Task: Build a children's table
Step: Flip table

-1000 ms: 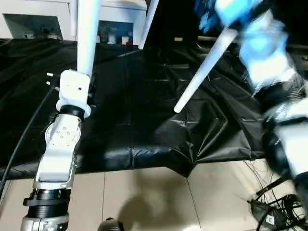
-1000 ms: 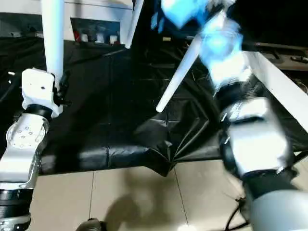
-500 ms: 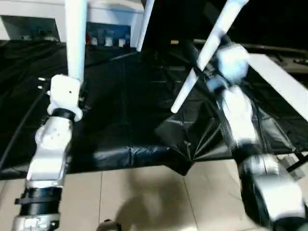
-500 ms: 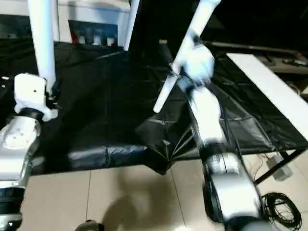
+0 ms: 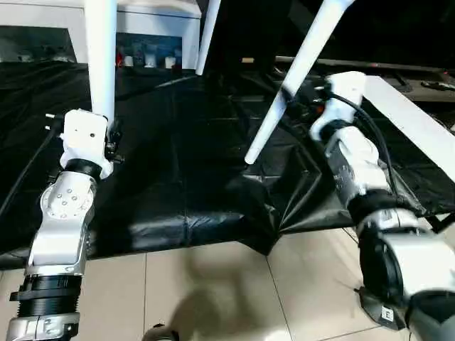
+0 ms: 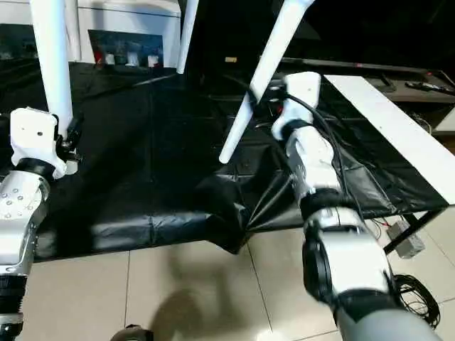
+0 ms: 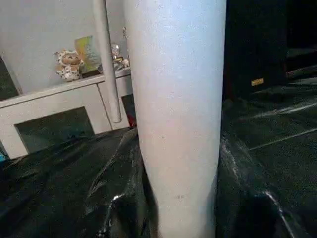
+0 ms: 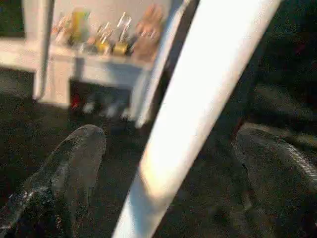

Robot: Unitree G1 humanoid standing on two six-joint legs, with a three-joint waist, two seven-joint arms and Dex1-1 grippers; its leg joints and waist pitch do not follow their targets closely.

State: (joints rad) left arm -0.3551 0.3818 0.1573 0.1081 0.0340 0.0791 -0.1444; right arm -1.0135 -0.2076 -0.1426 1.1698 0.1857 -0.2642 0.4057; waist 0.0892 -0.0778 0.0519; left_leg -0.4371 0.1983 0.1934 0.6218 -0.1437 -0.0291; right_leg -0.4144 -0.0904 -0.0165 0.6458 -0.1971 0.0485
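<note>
While I look down past both forearms, four white tapered tube legs of the children's table rise out of the top of my view, each a smooth round matte plastic tube narrowing toward its free end. The left leg (image 5: pixel 100 53) stands nearly upright, and my left pincer (image 5: pixel 106 135) is pinching it low down; from the left wrist that tube stands close and broad between the black fingers, touching both. The right leg (image 5: pixel 295 82) slants down toward me, its blunt narrow tip hanging free just above the black plastic sheet (image 5: pixel 178 156) that covers the counter. My right pincer (image 5: pixel 302 96) sits at that leg's middle with its fingers (image 8: pixel 69 168) spread wide, one on either side of the tube, with clear gaps to the leg in the right wrist view. Two more legs show farther back between the two. Behind stands a white cabinet (image 5: pixel 153 21) with small trinkets on its shelf. A white board (image 5: pixel 416 124) lies along the sheet's right edge, and tiled floor (image 5: pixel 213 291) lies in front.
</note>
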